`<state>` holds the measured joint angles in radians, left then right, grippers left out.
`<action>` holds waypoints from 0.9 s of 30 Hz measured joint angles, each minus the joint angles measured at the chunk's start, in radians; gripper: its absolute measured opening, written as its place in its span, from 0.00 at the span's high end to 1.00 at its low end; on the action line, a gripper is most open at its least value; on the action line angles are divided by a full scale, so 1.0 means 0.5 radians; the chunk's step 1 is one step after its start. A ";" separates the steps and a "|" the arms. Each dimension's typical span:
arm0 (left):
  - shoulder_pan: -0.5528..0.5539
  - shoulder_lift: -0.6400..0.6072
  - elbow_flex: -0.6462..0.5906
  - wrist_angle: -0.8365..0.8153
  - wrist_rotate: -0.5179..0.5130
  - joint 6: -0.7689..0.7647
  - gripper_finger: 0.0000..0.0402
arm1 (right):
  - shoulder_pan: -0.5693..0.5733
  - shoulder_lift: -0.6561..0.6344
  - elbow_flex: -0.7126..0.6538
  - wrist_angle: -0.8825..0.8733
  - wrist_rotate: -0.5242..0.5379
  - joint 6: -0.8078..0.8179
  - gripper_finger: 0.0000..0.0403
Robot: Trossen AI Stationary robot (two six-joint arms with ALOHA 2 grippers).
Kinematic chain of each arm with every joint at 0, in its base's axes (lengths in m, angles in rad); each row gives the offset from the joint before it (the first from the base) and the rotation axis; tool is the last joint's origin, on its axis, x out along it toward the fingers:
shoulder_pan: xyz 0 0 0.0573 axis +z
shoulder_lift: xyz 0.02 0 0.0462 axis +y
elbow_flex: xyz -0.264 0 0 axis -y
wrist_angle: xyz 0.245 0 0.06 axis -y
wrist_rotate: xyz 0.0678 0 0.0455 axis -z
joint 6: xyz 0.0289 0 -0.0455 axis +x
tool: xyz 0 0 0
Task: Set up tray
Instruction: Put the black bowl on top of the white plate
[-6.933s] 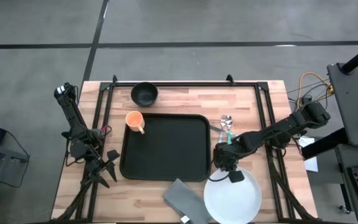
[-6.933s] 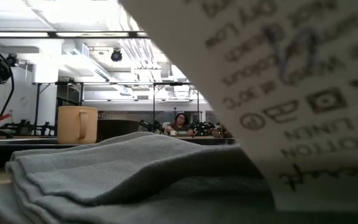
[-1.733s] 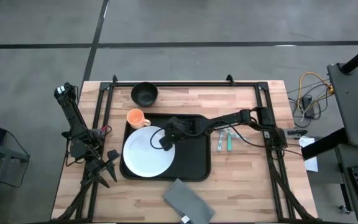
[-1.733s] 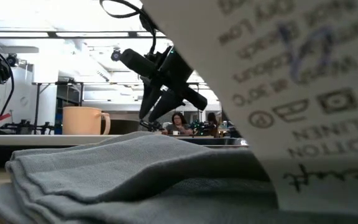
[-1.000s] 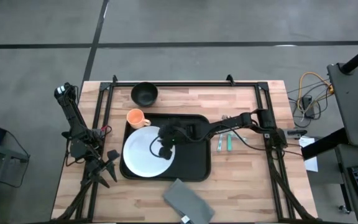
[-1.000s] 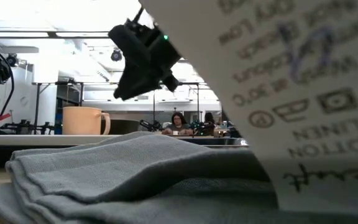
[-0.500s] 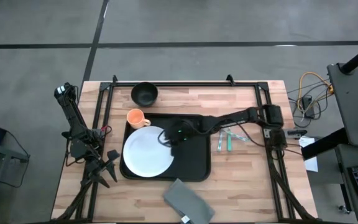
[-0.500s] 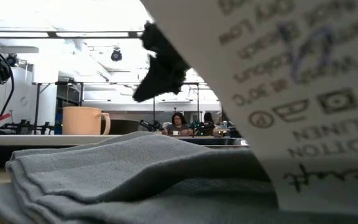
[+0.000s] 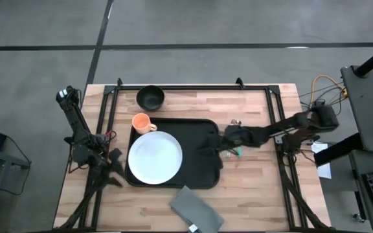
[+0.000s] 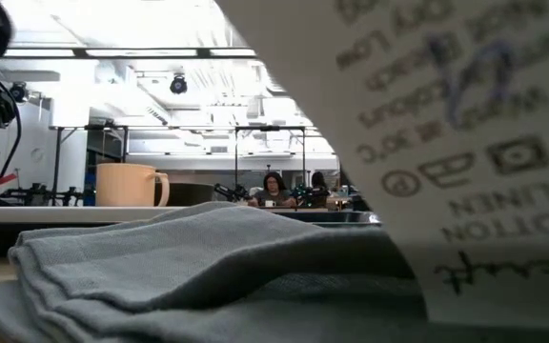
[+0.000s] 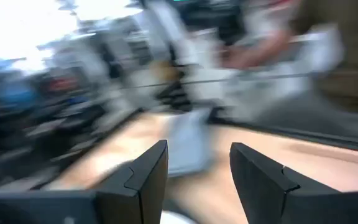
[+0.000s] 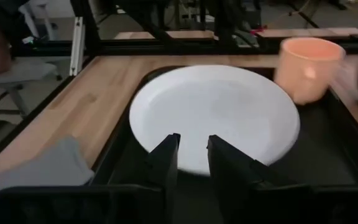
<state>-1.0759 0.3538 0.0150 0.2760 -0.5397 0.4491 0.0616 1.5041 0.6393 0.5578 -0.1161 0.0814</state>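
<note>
The black tray lies flat in the middle of the wooden bench, with a white plate resting inside its left half. The right claw hangs over the tray's right rim, reached in from the right side of the bench, with its fingers set only a narrow gap apart and holding nothing; its wrist view looks across the tray's dark floor toward the plate. An orange mug stands in the tray's far left corner, and a black bowl sits further back near the bench's far edge. A grey folded napkin lies by the near edge, just off the tray's near rim. The left claw is moving at the left edge of the bench, close beside the tray's left rim, its fingers spread open and empty.
</note>
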 joint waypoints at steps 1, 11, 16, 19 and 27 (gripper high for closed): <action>0.005 0.000 -0.005 0.089 -0.159 0.006 0.61 | -0.001 -0.050 -0.045 -0.003 0.005 0.013 0.81; 0.132 -0.001 -0.009 0.542 -1.037 -0.074 0.61 | 0.004 -0.379 -0.413 0.349 -0.512 -0.389 0.82; 0.174 0.038 -0.009 0.589 -0.977 -0.032 0.61 | 0.003 -0.520 -0.686 0.853 -1.084 -0.473 0.80; 0.242 0.037 -0.004 0.681 -0.973 -0.033 0.61 | 0.002 -0.612 -0.807 0.942 -1.055 -0.368 0.79; 0.470 0.054 0.001 0.696 -0.963 0.005 0.61 | 0.002 -0.812 -1.022 0.957 -1.018 -0.434 0.79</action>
<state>-0.8410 0.3808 0.0153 0.6239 -1.0213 0.4514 0.0628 1.0981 0.1282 1.0363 -0.6251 -0.1354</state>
